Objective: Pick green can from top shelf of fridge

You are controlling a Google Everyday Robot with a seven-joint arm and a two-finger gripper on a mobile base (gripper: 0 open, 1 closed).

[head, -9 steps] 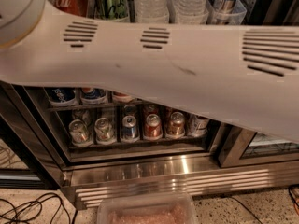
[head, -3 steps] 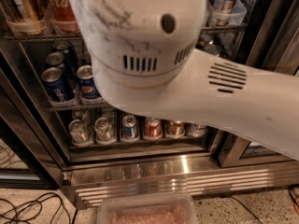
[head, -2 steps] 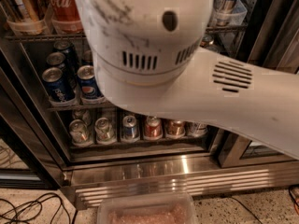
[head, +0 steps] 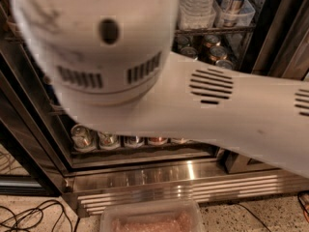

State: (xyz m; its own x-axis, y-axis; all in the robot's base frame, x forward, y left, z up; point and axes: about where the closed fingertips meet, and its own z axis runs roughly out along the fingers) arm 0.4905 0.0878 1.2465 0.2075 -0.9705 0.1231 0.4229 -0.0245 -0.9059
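One white arm (head: 241, 110) filling the view, fridge (head: 183, 177) behind, hand out of sight, its opening impossible to tell

White, vented, seemingly scuffed arm (head: 159, 86)
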